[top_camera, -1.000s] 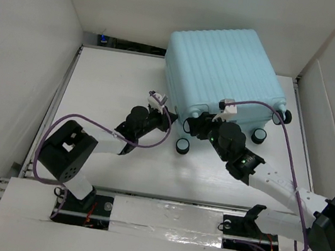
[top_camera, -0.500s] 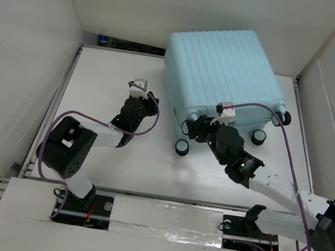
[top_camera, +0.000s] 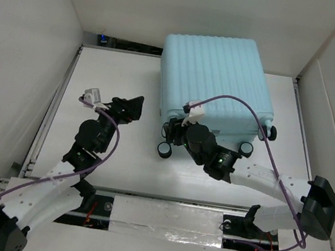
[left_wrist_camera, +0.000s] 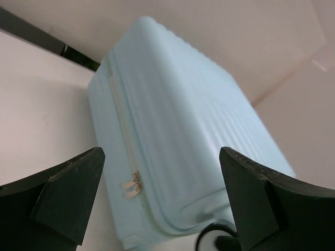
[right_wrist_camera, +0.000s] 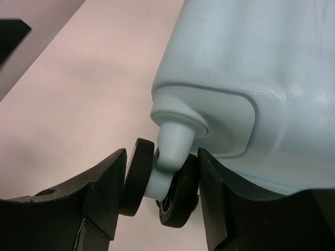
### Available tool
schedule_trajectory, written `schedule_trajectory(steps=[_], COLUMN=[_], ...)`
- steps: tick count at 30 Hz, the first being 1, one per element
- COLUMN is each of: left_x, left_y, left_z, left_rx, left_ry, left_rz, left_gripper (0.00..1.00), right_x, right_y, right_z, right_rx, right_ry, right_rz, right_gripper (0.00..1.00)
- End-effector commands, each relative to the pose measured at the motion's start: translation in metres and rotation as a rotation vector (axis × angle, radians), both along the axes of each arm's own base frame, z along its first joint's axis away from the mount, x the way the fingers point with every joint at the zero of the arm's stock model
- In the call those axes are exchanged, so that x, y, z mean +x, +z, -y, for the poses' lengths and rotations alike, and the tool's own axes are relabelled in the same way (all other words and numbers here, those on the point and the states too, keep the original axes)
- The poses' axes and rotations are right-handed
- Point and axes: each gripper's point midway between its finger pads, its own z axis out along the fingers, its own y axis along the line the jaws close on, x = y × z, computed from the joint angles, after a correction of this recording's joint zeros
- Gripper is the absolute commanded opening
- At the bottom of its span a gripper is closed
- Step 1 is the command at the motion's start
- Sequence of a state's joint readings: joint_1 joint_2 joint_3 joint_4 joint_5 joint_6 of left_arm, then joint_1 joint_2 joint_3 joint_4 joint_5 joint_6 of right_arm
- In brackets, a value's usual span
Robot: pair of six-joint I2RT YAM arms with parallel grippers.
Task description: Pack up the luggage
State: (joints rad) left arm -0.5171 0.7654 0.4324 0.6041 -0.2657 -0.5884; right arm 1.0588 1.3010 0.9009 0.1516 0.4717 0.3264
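Observation:
The luggage (top_camera: 213, 75) is a pale aqua ribbed suitcase lying shut on the white table (top_camera: 118, 73), wheels toward me. My right gripper (top_camera: 174, 133) is shut on a black spinner wheel (right_wrist_camera: 180, 196) at the case's near left corner, one finger on each side of the twin wheel. My left gripper (top_camera: 131, 110) hovers open to the left of the case, apart from it. In the left wrist view the luggage (left_wrist_camera: 183, 125) fills the gap between the left gripper's (left_wrist_camera: 162, 196) fingers, and its zipper pulls (left_wrist_camera: 131, 188) hang on the side seam.
Three other wheels (top_camera: 164, 150), (top_camera: 246, 149), (top_camera: 273, 133) stick out along the case's near edge. White walls close in the table on the left, back and right. A dark gap (top_camera: 129, 45) runs along the back edge.
My left gripper let go at the case's left side, pulled back leftward and opened wide. The right gripper stayed on the wheel, and the suitcase shifted left and turned slightly.

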Motion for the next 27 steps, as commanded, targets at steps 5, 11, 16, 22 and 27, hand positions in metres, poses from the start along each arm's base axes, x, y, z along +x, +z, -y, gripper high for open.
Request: schedule_trajectory(steps=[5, 11, 16, 22, 27], left_x=[-0.04, -0.061, -0.076, -0.096, -0.088], left_y=[0.009, 0.057, 0.088, 0.13, 0.123], left_z=[-0.014, -0.012, -0.016, -0.034, -0.034], left_rx=[-0.078, -0.078, -0.037, 0.023, 0.068], left_ry=[-0.03, -0.101, -0.125, -0.093, -0.076], left_rz=[-0.051, 0.012, 0.07, 0.167, 0.14], left_gripper=[0.99, 0.99, 0.99, 0.99, 0.99], right_x=[-0.128, -0.129, -0.106, -0.052, -0.034], right_y=[0.06, 0.102, 0.148, 0.166, 0.159], right_z=[-0.118, -0.087, -0.006, 0.148, 0.223], right_rx=[0.107, 0.127, 0.157, 0.203, 0.256], right_ry=[0.55, 0.493, 0.265, -0.2, -0.394], right_rz=[0.027, 0.103, 0.212, 0.258, 0.305], right_gripper=[0.0, 1.0, 1.0, 1.0, 1.0])
